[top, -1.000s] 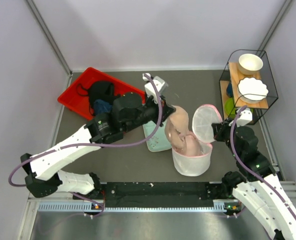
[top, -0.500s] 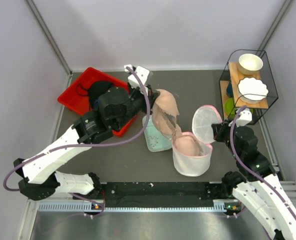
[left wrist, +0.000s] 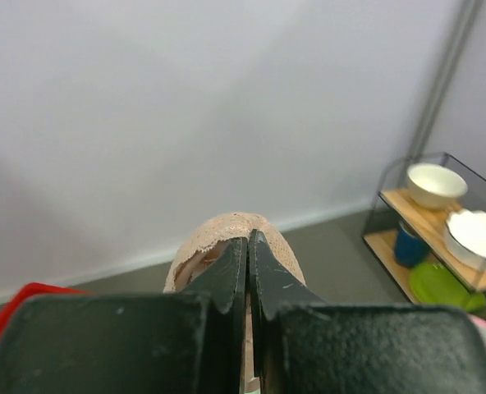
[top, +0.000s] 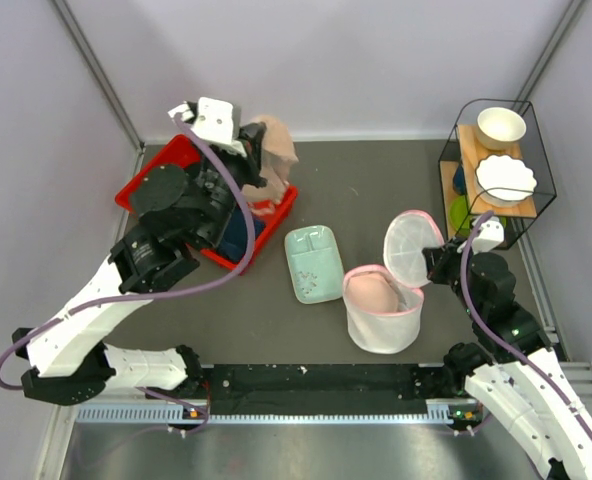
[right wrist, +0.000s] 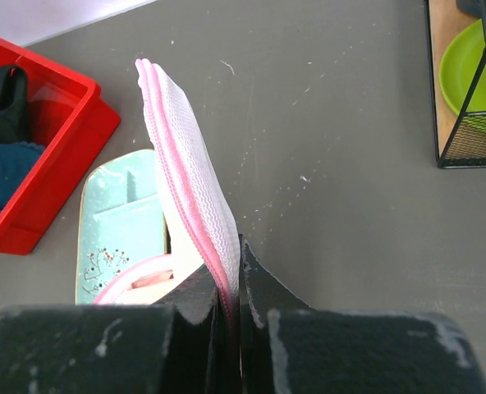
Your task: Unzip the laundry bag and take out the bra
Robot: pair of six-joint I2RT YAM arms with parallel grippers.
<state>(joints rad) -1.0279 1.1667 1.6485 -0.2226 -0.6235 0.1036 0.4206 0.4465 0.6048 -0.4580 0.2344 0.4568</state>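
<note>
The left hand (left wrist: pixel 249 246) pinches the bra (top: pixel 272 150) above the red tray (top: pixel 148 196), while the right hand (right wrist: pixel 231 275) grips the open flap (right wrist: pixel 185 176) of the laundry bag (top: pixel 381 325).

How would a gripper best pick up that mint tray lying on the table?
Probably grip the mint tray by the raised rim of its left long side, coming straight down, one finger inside and one outside. It lies flat, leaving nothing to get under, and the bag crowds its near right corner.
</note>
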